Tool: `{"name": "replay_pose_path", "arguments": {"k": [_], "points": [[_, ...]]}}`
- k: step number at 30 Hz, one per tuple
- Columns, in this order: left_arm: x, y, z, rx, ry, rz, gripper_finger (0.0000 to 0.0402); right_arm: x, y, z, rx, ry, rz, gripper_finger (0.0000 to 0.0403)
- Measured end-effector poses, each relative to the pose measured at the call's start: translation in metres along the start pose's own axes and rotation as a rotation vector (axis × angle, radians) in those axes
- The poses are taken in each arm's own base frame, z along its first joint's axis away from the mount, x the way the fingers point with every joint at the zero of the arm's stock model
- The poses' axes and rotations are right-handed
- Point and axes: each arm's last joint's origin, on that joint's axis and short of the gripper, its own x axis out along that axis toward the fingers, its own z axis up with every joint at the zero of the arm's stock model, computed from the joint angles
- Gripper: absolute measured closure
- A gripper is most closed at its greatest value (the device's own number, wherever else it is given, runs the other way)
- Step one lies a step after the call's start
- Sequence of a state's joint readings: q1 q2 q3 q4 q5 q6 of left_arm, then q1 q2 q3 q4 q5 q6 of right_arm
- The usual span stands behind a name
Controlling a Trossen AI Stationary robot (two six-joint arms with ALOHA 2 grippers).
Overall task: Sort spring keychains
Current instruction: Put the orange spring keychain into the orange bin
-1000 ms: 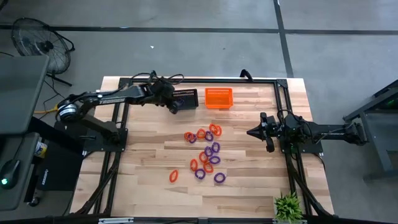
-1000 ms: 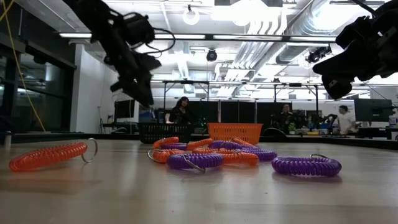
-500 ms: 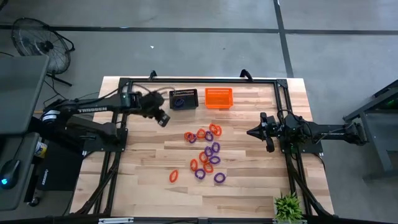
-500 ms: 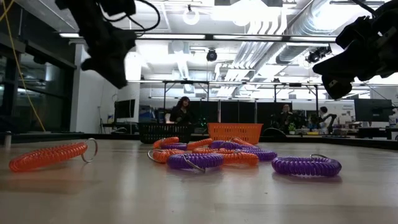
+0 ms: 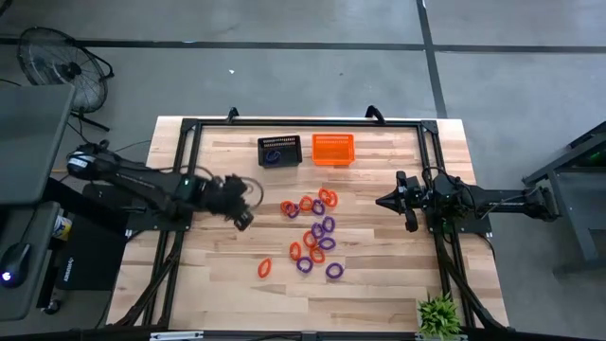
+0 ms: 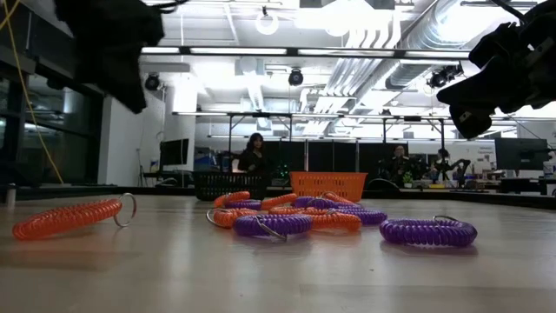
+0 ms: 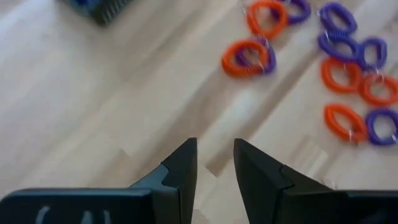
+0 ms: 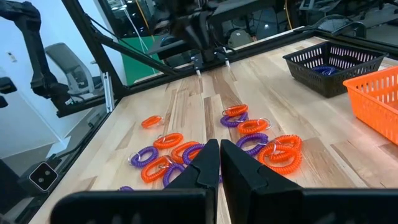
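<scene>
The keychains (image 5: pixel 312 232) lie loose mid-table, one purple already in the black basket (image 5: pixel 280 150) at the far edge. The left gripper (image 5: pixel 243 218), fingers slightly parted and empty, hangs left of the pile; next, likely another pick. Bare wood surrounds it. The right gripper (image 5: pixel 410 202) waits, fingers pressed together.

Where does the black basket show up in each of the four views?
High view: the black basket sits at the table's far edge, just left of the orange basket.
Low view: black basket far back, left of the orange basket, behind the keychains.
Left wrist view: only a dark corner shows at the picture's edge.
Right wrist view: black basket beside the orange basket.
Shared landmark: the keychains.
</scene>
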State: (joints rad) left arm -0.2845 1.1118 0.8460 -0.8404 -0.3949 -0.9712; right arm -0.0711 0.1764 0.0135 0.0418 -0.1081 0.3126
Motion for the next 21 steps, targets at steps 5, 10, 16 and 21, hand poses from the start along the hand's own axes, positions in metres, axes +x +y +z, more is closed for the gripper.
{"name": "replay_pose_path", "arguments": {"k": [5,10,16,21], "points": [[-0.002,-0.011,-0.034,-0.051,0.048,-0.052,0.0298,0.000,0.000,0.000,0.000,0.000,0.000,0.0392],[-0.002,-0.025,-0.062,-0.098,0.070,-0.100,0.0298,0.000,0.000,0.000,0.000,0.000,0.000,0.0392],[0.004,-0.044,-0.084,-0.116,0.101,-0.136,0.0298,0.000,0.000,0.000,0.000,0.000,0.000,0.0392],[0.016,-0.061,-0.095,-0.114,0.112,-0.178,0.0298,0.000,0.000,0.000,0.000,0.000,0.000,0.0392]]}}
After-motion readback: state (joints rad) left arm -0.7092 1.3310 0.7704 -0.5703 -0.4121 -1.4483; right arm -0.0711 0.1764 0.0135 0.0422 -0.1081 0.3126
